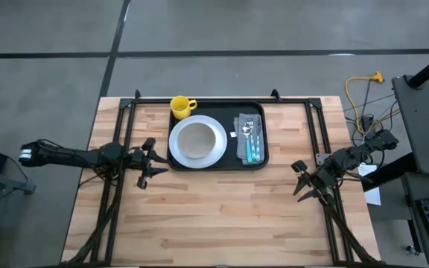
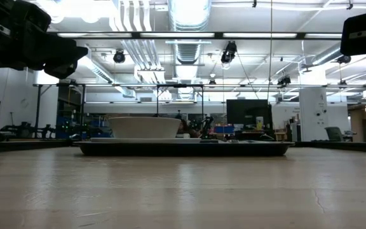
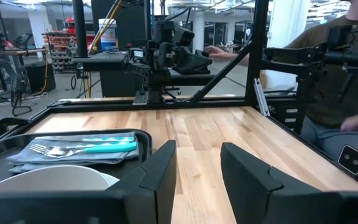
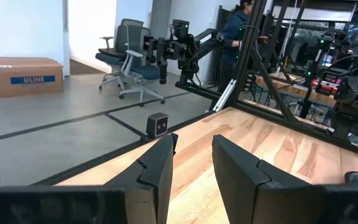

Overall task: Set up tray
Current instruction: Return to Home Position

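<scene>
The black tray (image 1: 233,112) lies at the table's far middle. On it a white plate (image 1: 197,141) carries a bowl. A yellow mug (image 1: 182,106) stands at the tray's far left corner. A grey napkin (image 1: 249,138) with a fork and teal-handled cutlery (image 3: 79,149) lies on the tray's right part. My left gripper (image 1: 151,162) hovers open just left of the tray's near left corner, and the plate (image 3: 48,180) shows in front of its fingers (image 3: 197,180). My right gripper (image 1: 302,181) hovers open near the table's right edge, with nothing between its fingers (image 4: 191,174).
Black frame rails (image 1: 125,119) run along the table's left, right and far sides. A small camera box (image 4: 158,124) sits at the table's edge. A person (image 3: 328,74) is seated beyond the near side. Bare wood (image 1: 222,216) spreads across the near half.
</scene>
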